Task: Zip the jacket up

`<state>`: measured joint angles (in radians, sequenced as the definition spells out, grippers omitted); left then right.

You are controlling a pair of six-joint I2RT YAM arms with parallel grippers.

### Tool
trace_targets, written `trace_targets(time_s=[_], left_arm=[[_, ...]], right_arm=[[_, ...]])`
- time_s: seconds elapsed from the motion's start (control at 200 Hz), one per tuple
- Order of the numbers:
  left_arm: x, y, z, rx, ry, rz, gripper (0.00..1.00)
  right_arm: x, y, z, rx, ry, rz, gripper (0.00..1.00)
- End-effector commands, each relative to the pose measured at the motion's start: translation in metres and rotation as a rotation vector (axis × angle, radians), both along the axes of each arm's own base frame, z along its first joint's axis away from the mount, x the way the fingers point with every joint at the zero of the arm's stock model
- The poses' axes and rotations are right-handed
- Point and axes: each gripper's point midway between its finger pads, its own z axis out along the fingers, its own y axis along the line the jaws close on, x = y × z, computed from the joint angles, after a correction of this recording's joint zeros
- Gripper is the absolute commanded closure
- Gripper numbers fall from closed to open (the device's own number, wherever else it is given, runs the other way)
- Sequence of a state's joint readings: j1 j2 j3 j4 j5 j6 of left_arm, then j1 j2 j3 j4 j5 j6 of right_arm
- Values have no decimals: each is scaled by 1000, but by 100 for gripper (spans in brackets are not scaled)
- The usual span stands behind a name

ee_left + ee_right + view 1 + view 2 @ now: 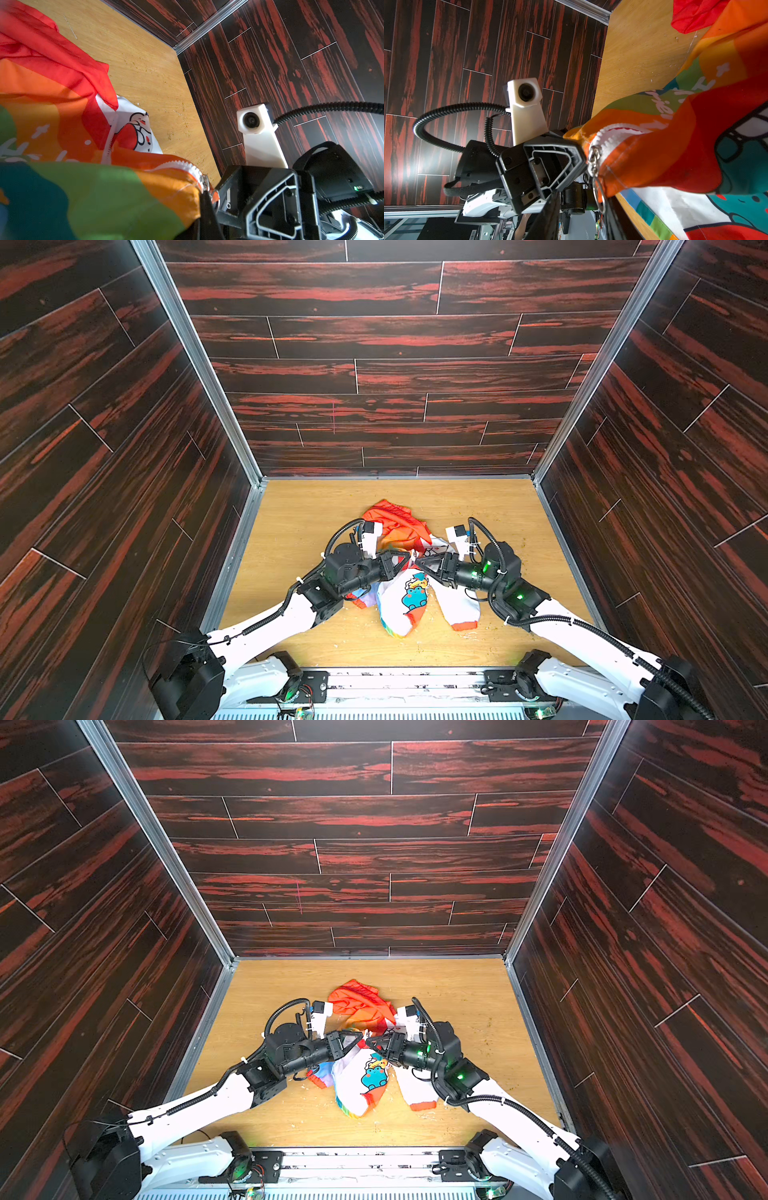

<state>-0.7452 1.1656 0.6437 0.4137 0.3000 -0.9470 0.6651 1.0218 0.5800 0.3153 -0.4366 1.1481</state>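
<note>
The jacket (409, 601) lay crumpled in the middle of the table (316, 510) as the left gripper (406, 560), jaws together, pinched its orange hem at the zip's end, while the right gripper (419, 561) met it tip to tip beside the metal pull ring (598, 187), its grip impossible to tell.

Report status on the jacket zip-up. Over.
Left gripper shut on jacket edge. Right gripper at zipper pull, grip unclear. Jacket crumpled, unzipped. Nothing blocking.
</note>
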Motion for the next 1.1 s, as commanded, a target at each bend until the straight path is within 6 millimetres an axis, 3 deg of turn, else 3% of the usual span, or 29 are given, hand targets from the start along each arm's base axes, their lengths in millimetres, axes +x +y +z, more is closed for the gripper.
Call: trace_targets(time_s=[0.0,0.521,0.701,1.097], left_arm=[[3,-3,18,-33,-36,-7,100],[4,-1,14,-25,-39,5,100],[6,-1,4,13,-40,11,100],[9,-4,-5,19,-25,7,100]], right_arm=[[2,1,3,13,-4,6,63],[2,0,-12,-4,19,6,63],[0,-2,-18,-9,25,3,63],[3,-3,-17,-6,22,-3,63]])
